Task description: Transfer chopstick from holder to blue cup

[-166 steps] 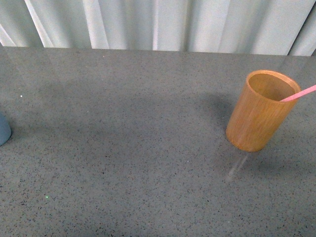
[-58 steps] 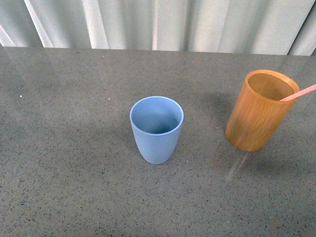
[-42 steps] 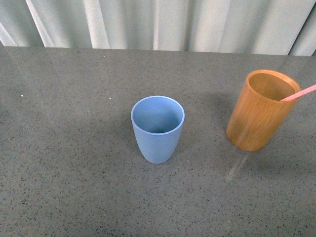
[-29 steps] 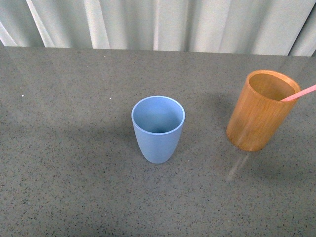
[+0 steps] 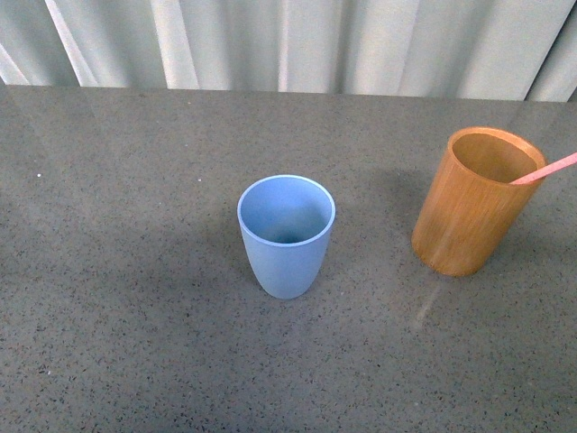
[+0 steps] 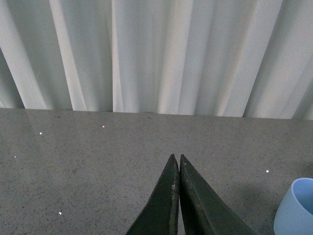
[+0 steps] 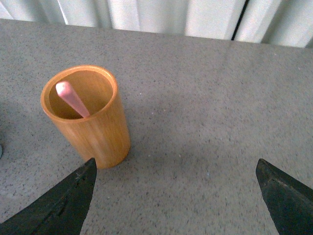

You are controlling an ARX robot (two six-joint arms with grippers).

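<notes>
Left hand: the left hand (image 6: 177,157) was nearest its wrist camera, its two dark fingers pressed together at the tips and gripping nothing. It hung above bare desk (image 6: 73,161), and the edge of the blue cup (image 6: 296,208) just showed in that view.
Right hand: the right hand (image 7: 175,161) was spread wide and empty, its fingers well apart. It hovered over the desk with the holder (image 7: 90,117) ahead of it, probably so that it could reach in for the stick.
Desk: the grey speckled desk (image 5: 135,316) carried both cups.
Blue cup: the blue cup (image 5: 287,236) stood upright and empty near the middle of the front view, mouth up. It likely sat there so a stick could be dropped straight in.
Holder: the wooden holder (image 5: 469,216) stood upright at roughly 3 o'clock from the cup, well apart from it.
Chopstick: the pink chopstick (image 5: 547,169) sat in the holder, not yet transferred. It leaned on the rim and pointed toward 2 o'clock, running off the picture. The right wrist view showed its rounded end (image 7: 72,99) within the holder's mouth. The lean left a free length above the rim to grip.
Curtain: a pale pleated curtain (image 5: 288,45) hung beyond the desk's far edge.
</notes>
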